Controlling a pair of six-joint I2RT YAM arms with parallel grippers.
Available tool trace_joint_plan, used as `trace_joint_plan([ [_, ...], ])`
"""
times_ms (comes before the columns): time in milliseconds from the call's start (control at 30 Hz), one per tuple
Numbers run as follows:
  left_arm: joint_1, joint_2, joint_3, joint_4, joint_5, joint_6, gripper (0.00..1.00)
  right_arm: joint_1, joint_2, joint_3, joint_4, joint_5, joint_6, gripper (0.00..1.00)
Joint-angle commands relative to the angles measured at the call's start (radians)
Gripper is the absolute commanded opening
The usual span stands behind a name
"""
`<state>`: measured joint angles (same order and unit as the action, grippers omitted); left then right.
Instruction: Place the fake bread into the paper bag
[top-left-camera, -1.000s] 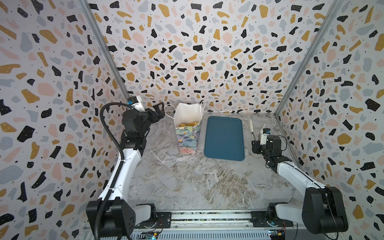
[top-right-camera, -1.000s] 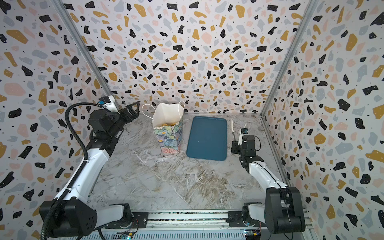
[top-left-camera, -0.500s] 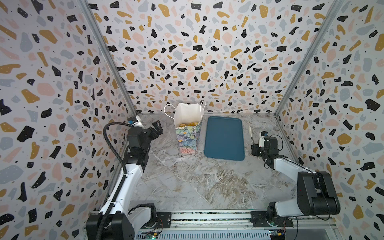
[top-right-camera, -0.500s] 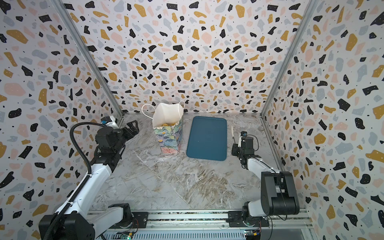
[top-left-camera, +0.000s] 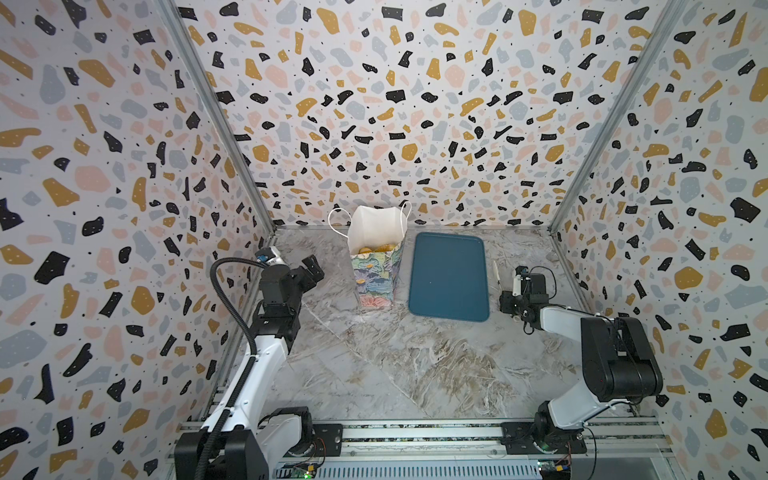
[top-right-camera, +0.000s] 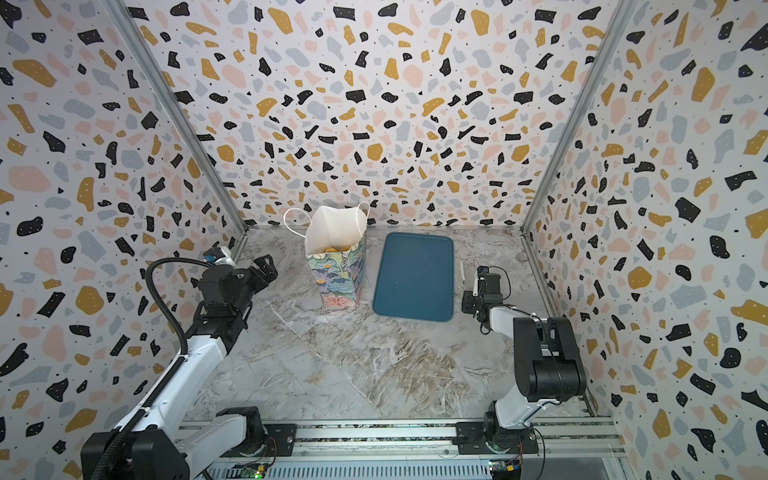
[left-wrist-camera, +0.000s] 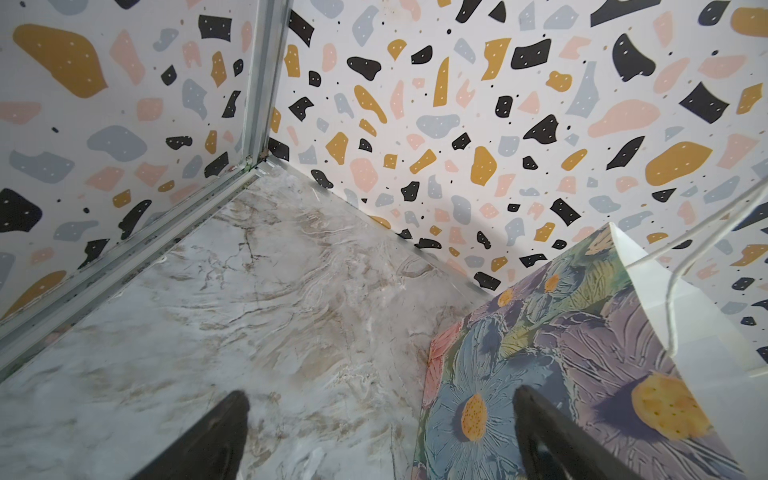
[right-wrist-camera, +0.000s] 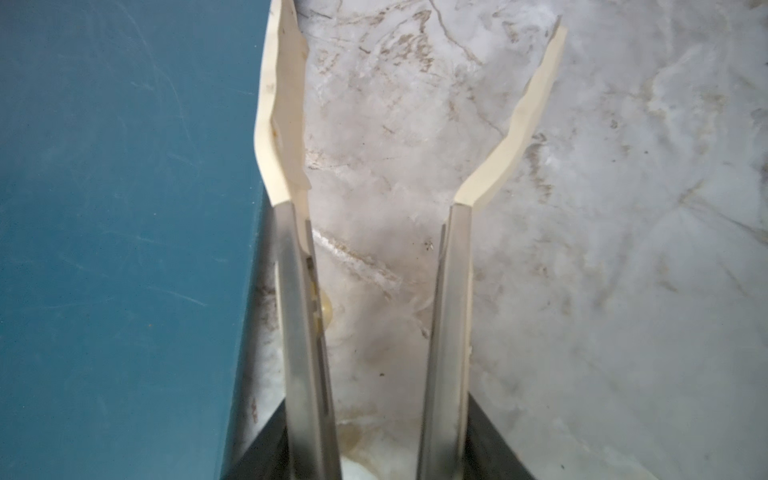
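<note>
Golden fake bread (top-left-camera: 384, 247) sits in the paper bag (top-left-camera: 376, 282) on the bench (top-left-camera: 395, 361). We see left claw (left-wrist-camera: 380, 397) spread wide & empty; right claw (right-wrist-camera: 374, 415) grips tongs (right-wrist-camera: 299, 332) w/ tips apart, nr tray (top-left-camera: 446, 276).

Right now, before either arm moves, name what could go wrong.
The open left gripper sits close beside the paper bag; a swing toward it could tip it and spill the fake bread.
The tongs in the right gripper have one tip at the edge of the tray; moving sideways might snag it.
</note>
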<state>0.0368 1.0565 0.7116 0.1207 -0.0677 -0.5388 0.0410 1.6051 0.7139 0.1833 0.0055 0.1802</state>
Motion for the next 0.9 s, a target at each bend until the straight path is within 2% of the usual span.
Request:
trace_joint_plan([
  [0,-0.004,-0.015,-0.015,0.026,-0.03,0.01,1.0,-0.003,0.006,0.045,-0.022,0.03,-0.013,0.54],
  [133,-0.003,-0.015,-0.027,0.033,-0.051,0.004,1.0,-0.004,0.024,0.058,-0.037,0.029,-0.013,0.58],
  [433,-0.004,-0.024,-0.046,0.036,-0.078,0.01,1.0,-0.003,0.012,0.071,-0.068,0.024,-0.015,0.75],
  [767,-0.005,-0.024,-0.093,0.069,-0.172,0.012,0.99,-0.006,-0.099,0.046,-0.088,0.029,-0.004,0.92],
  [800,-0.004,-0.024,-0.099,0.073,-0.18,0.012,0.99,-0.006,-0.11,0.04,-0.088,0.031,-0.001,0.98],
  [867,-0.005,-0.024,-0.111,0.085,-0.202,0.011,1.0,-0.009,-0.142,0.027,-0.084,0.032,0.005,0.99],
])
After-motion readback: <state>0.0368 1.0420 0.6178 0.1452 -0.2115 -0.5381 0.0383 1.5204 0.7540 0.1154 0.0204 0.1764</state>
